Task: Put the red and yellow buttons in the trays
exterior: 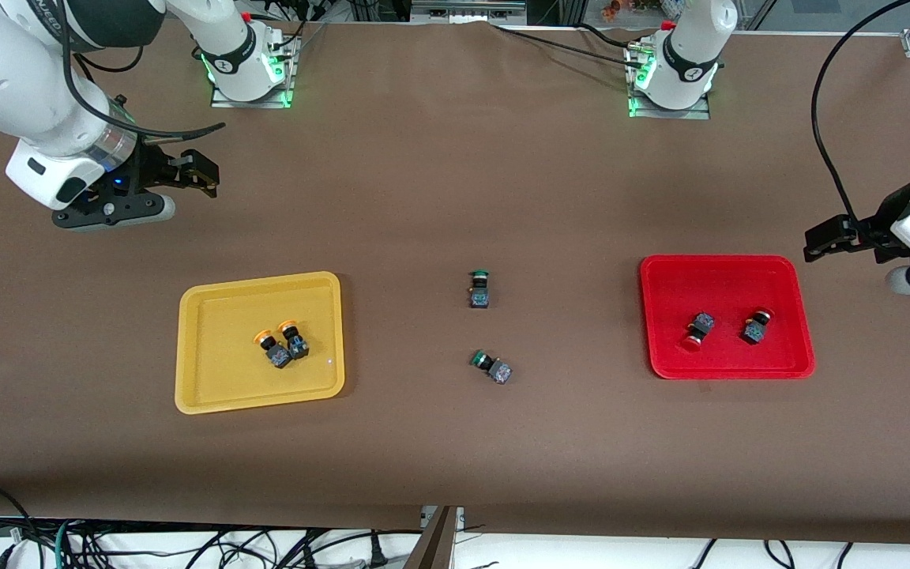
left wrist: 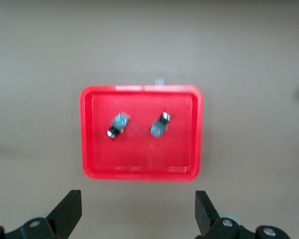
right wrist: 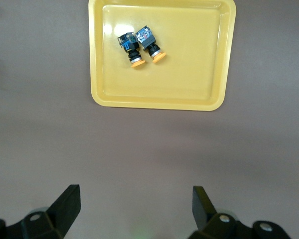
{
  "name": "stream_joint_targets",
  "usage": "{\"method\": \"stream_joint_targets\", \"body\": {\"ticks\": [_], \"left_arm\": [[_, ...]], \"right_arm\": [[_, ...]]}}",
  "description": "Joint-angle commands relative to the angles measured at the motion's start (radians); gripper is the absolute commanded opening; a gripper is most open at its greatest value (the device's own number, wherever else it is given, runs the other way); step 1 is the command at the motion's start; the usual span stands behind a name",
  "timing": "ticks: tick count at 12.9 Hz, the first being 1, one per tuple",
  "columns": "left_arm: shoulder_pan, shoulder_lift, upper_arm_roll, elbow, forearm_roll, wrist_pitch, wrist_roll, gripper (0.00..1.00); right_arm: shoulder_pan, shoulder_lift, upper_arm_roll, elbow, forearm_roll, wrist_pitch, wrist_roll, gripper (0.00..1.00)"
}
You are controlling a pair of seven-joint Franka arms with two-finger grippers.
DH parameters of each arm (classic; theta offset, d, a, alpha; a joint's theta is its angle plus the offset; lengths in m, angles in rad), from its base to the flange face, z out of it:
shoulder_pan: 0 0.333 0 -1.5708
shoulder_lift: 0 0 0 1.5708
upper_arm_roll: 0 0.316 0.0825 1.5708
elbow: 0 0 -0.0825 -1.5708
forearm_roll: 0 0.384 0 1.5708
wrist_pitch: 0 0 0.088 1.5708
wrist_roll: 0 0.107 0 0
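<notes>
Sorting apparently done: yellow buttons (exterior: 282, 341) in yellow tray (exterior: 194, 387); red buttons (exterior: 727, 328) in red tray (exterior: 660, 356); left gripper (exterior: 826, 241), right gripper (exterior: 198, 175) spread, empty; nothing further called for.

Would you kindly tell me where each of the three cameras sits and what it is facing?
Front view: high across the table, facing both arm bases; shows the yellow tray, red tray and two green buttons on the table between them.
Left wrist view: on the left arm, looking down on the red tray; the open left gripper shows.
Right wrist view: on the right arm, looking down on the yellow tray; the open right gripper shows.
Shared: each tray, holding two buttons, shows in the front view and one wrist view.
</notes>
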State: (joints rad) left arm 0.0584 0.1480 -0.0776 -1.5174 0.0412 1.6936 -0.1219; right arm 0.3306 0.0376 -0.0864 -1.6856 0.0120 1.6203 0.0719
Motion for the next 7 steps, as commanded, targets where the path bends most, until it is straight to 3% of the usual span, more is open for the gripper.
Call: {"method": "stream_joint_targets", "body": {"ticks": [1,7], "left_arm": [[-0.008,-0.169,0.022,-0.231,-0.029,0.130,-0.073,1.00],[-0.020,-0.169,0.025,-0.225,-0.027,0.098,0.031,1.00]], "right_arm": [[-0.001,-0.007,0.004,0.038,-0.012,-0.022,-0.018,0.99],[0.001,-0.001,0.004,0.046,-0.012,-0.028,-0.021,0.99]]}}
